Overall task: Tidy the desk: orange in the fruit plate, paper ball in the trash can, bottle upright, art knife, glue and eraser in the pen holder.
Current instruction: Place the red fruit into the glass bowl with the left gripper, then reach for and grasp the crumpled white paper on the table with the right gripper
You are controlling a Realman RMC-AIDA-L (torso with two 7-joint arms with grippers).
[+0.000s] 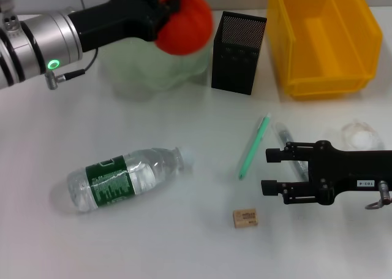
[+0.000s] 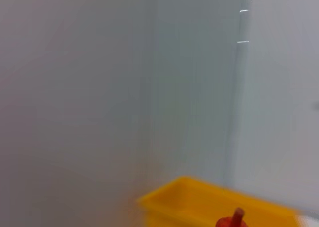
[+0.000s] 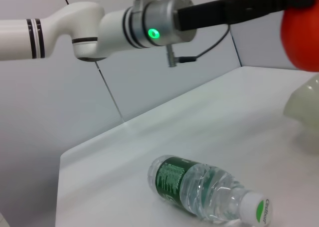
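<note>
Left gripper (image 1: 170, 12): we see it pinching the orange (image 1: 184, 20) and holding it in the air above the fruit plate (image 1: 147, 70), near the far edge of the table (image 1: 184, 242); the arm reaches in from the left edge.
Orange: lifted clear of the plate, over its right part; in the left wrist view only its small knob (image 2: 234, 219) shows, with the trash can (image 2: 199, 199) behind it.
Fruit plate: pale green, at the far edge, left of the middle, just left of the pen holder (image 1: 239, 52).
Pen holder: black mesh cup, upright, between the plate and the trash can (image 1: 321, 40).
Trash can: yellow bin at the far right corner.
Bottle (image 1: 125, 178): lying on its side toward the near left of the table, cap (image 1: 187, 158) pointing toward the middle; we also see it in the right wrist view (image 3: 207, 194).
Right gripper (image 1: 272, 170): fingers spread with nothing between them, low over the table near the right edge.
Green pen-like stick (image 1: 254, 145): flat on the table, just left of the right gripper.
Clear stick (image 1: 286, 145): partly under the right gripper's fingers; we cannot tell what it is.
Eraser (image 1: 245, 217): near the near edge, right of the middle, just in front of the right gripper.
Paper ball (image 1: 360, 135): by the right edge, between the trash can and the right arm.
</note>
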